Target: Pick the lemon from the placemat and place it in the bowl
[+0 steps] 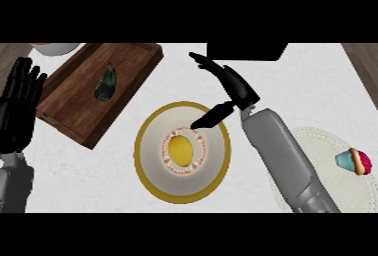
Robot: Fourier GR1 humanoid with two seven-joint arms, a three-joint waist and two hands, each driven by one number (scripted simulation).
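There is just one view. It looks from the robot's head, almost straight down at the white counter [325, 80]. It sits fairly close. The two arms come in from eight and five o'clock. The bowl [182, 150] lies near the middle. A wooden tray [74, 100] shows toward ten o'clock, and a placemat [325, 145] toward four o'clock.

A pale dish [55, 48] is being cut off at the top-left edge, while part of the placemat [336, 170] is being hidden by the right forearm [284, 160].

Lemon [180, 148] lies in bowl [157, 165], right hand [235, 90] open.
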